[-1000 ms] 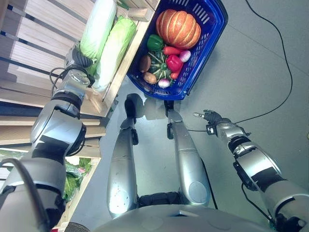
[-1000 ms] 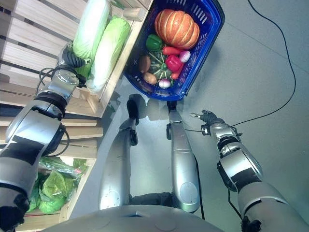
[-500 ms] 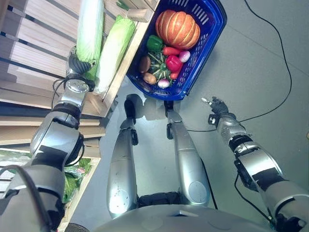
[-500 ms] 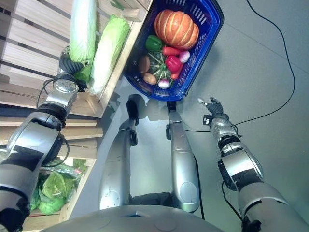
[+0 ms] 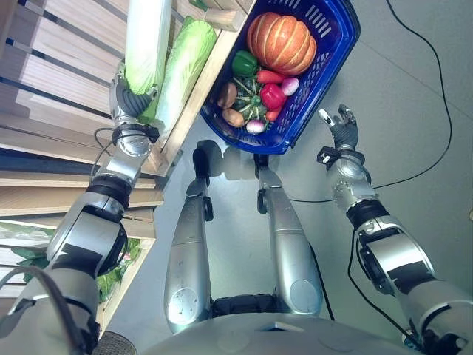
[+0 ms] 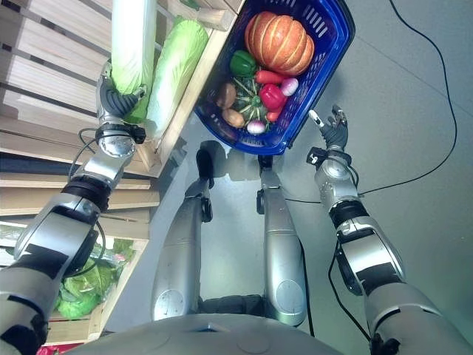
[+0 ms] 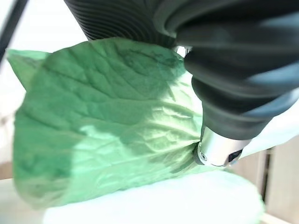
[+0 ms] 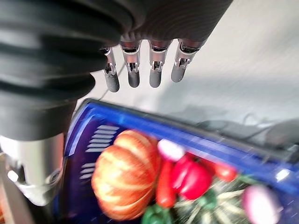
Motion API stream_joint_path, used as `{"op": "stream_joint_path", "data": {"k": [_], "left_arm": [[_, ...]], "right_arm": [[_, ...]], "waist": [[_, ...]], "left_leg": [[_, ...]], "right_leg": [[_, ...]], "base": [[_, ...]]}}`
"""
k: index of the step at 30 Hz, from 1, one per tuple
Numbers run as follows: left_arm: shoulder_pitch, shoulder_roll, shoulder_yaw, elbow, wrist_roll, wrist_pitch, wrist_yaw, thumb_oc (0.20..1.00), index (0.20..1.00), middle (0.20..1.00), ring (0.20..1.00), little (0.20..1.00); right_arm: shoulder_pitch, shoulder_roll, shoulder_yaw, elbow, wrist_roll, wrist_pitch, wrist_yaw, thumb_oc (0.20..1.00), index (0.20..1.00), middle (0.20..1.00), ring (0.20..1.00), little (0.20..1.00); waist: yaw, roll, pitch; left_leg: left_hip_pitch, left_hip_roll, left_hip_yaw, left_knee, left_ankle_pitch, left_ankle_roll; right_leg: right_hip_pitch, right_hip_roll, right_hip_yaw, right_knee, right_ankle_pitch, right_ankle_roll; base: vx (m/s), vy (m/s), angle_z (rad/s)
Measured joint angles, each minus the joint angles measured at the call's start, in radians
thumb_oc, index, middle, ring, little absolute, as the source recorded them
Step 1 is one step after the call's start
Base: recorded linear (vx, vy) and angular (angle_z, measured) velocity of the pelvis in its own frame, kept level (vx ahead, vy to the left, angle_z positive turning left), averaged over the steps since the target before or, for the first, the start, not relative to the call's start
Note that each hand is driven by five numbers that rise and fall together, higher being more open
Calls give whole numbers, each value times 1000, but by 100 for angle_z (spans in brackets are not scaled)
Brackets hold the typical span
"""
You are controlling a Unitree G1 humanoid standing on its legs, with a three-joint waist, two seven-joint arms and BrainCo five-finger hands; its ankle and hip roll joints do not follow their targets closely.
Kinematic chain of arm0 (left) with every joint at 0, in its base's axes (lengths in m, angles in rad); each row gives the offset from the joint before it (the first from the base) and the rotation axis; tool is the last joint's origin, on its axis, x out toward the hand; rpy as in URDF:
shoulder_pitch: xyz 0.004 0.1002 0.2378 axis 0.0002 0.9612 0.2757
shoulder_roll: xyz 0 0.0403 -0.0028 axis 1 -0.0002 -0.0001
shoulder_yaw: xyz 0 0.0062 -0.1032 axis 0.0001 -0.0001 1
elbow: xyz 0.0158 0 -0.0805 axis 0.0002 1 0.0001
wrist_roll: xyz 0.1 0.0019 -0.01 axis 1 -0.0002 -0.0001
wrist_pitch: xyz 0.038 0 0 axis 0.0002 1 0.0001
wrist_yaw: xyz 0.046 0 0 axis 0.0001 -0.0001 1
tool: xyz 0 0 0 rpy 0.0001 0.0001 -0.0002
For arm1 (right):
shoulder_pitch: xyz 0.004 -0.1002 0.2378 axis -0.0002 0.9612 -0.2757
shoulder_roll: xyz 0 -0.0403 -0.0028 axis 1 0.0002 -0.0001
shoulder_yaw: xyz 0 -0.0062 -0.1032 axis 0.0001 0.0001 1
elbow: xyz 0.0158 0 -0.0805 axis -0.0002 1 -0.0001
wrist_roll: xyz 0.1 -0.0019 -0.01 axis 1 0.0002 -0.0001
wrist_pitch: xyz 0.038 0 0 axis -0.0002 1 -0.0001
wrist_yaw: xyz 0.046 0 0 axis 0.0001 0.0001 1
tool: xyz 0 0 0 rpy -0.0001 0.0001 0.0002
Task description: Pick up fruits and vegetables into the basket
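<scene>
Two cabbages are lying on the slatted wooden shelf (image 5: 59, 66), side by side, long axes running away from the robot toward the top of the eye views. The left hand (image 5: 133, 100) is wrapping its fingers (image 6: 112, 95) round the near, leafy end of the outer cabbage (image 5: 148, 37); the left wrist view is showing green leaf creasing under the thumb, so the hold looks closed and firm. The second cabbage (image 5: 185, 63) is resting just beside it, nearer the shelf edge, untouched. The basket (image 5: 336, 52), blue, is sitting on the floor to the right of the shelf, its rim close against the shelf edge, already carrying a pumpkin (image 5: 281, 41), green pepper (image 5: 244, 63), red pepper (image 5: 272, 96), a small striped squash (image 5: 255, 109) and several smaller pieces. The right hand (image 5: 341, 132) is hovering beside the basket's right wall, fingers straight and spread, holding nothing; its wrist view is looking down over the basket's load. Judging the coming move: the held cabbage is lying left of the basket, with the second cabbage between them, so the left hand is having to carry it rightward across that neighbour. The long axis is roughly matching the basket's length, but the pumpkin is taking the far end, so room looks tight. Left hand is plainly the nearer.
</scene>
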Motion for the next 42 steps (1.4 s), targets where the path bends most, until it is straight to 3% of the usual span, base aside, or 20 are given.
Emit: {"op": "stream_joint_path", "data": {"k": [11, 17, 23, 30, 42], "left_arm": [[37, 1, 45, -141, 184, -71, 186, 200, 200, 200, 200, 200], [38, 8, 58, -211, 325, -89, 189, 200, 200, 200, 200, 200], [34, 49, 27, -245, 405, -125, 138, 200, 200, 200, 200, 200], [30, 88, -13, -301, 441, -143, 96, 200, 200, 200, 200, 200], [24, 90, -113, -344, 357, -192, -248, 200, 200, 200, 200, 200]], "right_arm": [[63, 2, 1, -234, 17, -41, 36, 1000, 1000, 1000, 1000, 1000], [92, 2, 9, -330, 34, -17, 134, 1000, 1000, 1000, 1000, 1000], [96, 2, 21, -382, 96, 21, 222, 1000, 1000, 1000, 1000, 1000], [101, 1, 44, -408, 118, 42, 254, 1000, 1000, 1000, 1000, 1000], [95, 1, 62, -426, 153, 88, 316, 1000, 1000, 1000, 1000, 1000]], "waist": [[6, 1, 1], [6, 1, 1], [5, 2, 1], [7, 2, 1], [17, 2, 1]], "left_leg": [[12, 0, -4, -27, 15, -5], [14, 0, -3, -30, 17, -6], [17, 1, -1, -34, 20, -7], [21, 1, 2, -34, 22, -7], [27, 1, 2, -46, 29, -9]], "right_leg": [[0, 0, -3, 0, 0, 0], [0, 0, -4, 1, 0, -1], [0, 0, -4, 0, 1, -3], [3, -1, -3, 1, 3, -5], [3, 0, -3, -1, 3, -5]], "base": [[0, 0, 0], [0, 0, 0], [0, 0, 0], [0, 0, 0], [0, 0, 0]]}}
